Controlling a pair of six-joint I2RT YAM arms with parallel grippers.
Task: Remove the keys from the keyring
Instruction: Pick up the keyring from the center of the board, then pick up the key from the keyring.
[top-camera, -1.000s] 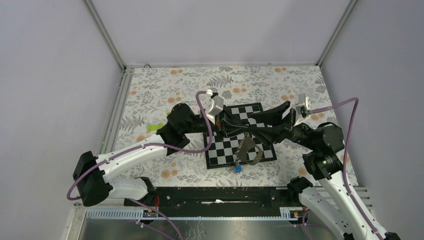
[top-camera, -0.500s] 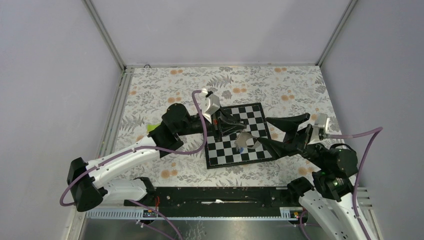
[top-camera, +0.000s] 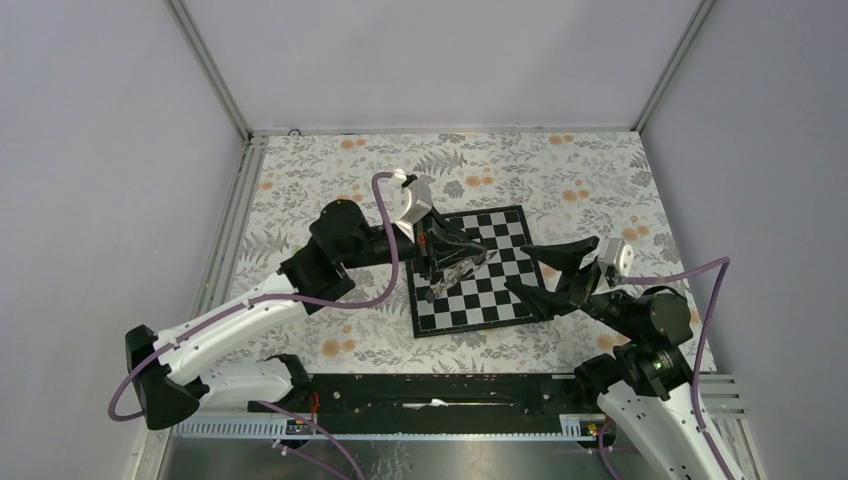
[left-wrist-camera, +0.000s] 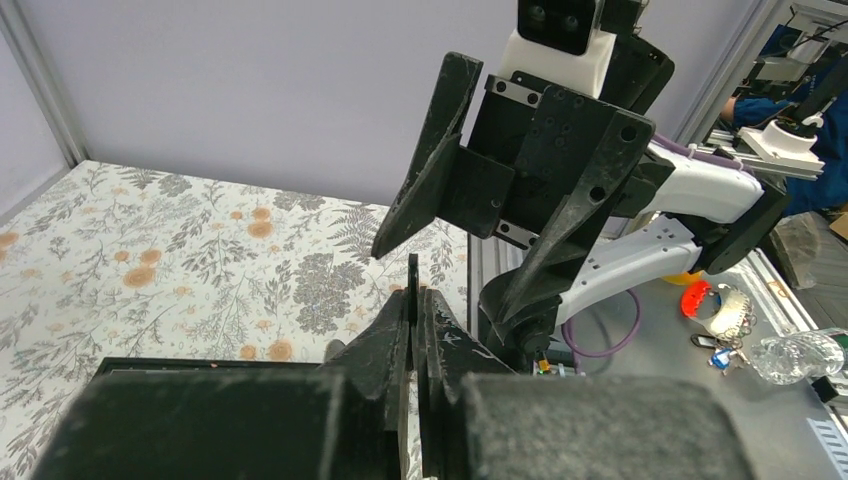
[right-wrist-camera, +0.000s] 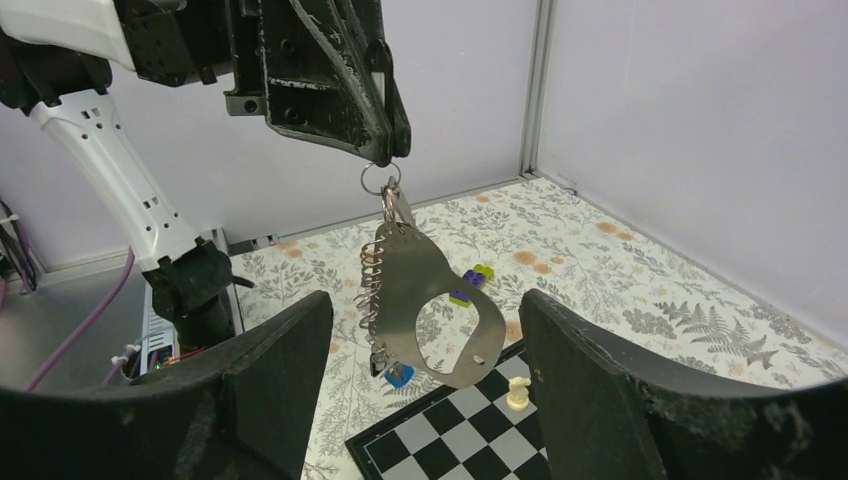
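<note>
Keyring (right-wrist-camera: 430, 300) dangles from left gripper (right-wrist-camera: 384, 152), jaws pinching its top, so right gripper (top-camera: 520, 268), spread wide, can reach keys (right-wrist-camera: 373, 290).

From where I stand I count two arms, one left arm (top-camera: 230, 320) and one right arm (top-camera: 655, 320). They carry one gripper apiece, the left gripper (right-wrist-camera: 385, 150) and the right gripper (top-camera: 522, 266), with two fingers on each. There is one chessboard (right-wrist-camera: 440, 445), one pale pawn (right-wrist-camera: 517, 393) and one purple-and-yellow group of toy bricks. I see one keyring (right-wrist-camera: 430, 290), with one metal ring (right-wrist-camera: 378, 180) and one blue clip (right-wrist-camera: 397, 376). The keys (right-wrist-camera: 372, 285) sit bunched together, so I cannot count them.
</note>
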